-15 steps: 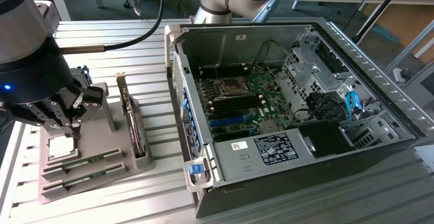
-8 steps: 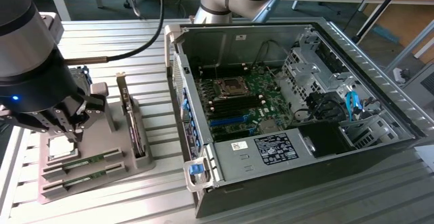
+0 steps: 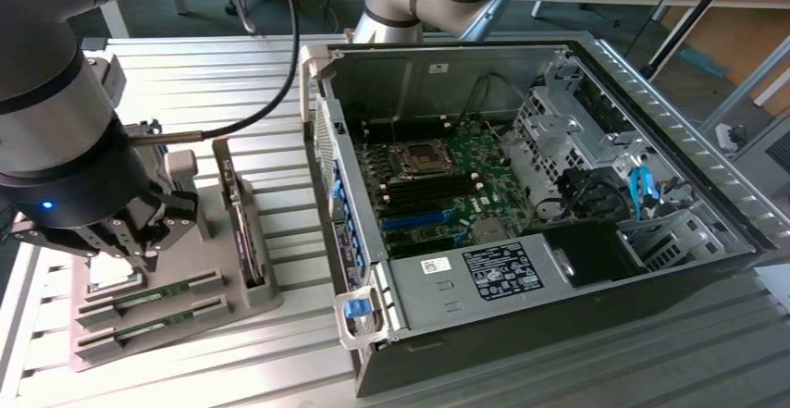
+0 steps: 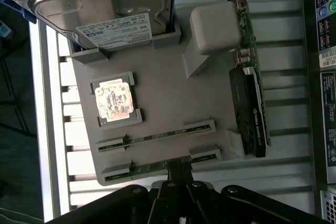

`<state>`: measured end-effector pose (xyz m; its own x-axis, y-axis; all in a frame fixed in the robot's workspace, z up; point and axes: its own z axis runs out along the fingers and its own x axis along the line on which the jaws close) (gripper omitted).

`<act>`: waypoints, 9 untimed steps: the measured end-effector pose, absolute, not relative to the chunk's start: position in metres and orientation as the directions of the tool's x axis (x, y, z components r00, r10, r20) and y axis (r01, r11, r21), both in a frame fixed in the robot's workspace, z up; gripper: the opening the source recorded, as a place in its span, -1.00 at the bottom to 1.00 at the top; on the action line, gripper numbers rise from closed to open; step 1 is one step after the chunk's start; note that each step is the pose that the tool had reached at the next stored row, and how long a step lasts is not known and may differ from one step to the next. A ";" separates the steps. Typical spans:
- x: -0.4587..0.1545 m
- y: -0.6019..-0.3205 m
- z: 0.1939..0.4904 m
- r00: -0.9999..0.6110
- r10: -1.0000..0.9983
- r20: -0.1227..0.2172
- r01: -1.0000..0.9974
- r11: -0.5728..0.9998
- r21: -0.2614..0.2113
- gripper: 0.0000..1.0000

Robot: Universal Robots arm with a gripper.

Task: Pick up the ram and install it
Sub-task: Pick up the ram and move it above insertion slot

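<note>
Two ram sticks lie in slots of a grey holder (image 4: 168, 93). The ram stick (image 4: 144, 168) at the holder's edge runs under my fingers, and the second ram stick (image 4: 157, 140) lies beside it. My gripper (image 4: 178, 170) is shut, its tips together over the middle of the edge stick. They do not touch it. In the exterior view the gripper (image 3: 133, 258) hangs over the holder (image 3: 235, 302) at the left, above both ram sticks (image 3: 154, 292).
The holder also carries a hard drive (image 4: 100, 3), a processor chip (image 4: 114, 100) and a dark expansion card (image 4: 249, 108) standing on edge (image 3: 240, 223). An open computer case (image 3: 580, 66) with its motherboard (image 3: 432, 186) sits to the exterior view's right on a slatted metal table (image 3: 284, 75).
</note>
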<state>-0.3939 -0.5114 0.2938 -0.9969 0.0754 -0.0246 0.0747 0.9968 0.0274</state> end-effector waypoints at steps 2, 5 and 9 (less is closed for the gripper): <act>-0.394 -0.512 0.288 -0.997 0.075 -0.025 0.075 0.997 0.028 -0.79; -0.394 -0.514 0.279 -0.997 0.075 -0.025 0.075 0.997 0.027 -0.79; -0.394 -0.515 0.271 -0.997 0.075 -0.025 0.075 0.997 0.028 -0.79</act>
<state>-0.3939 -0.5146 0.2709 -0.9968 0.0754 -0.0247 0.0747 0.9968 0.0275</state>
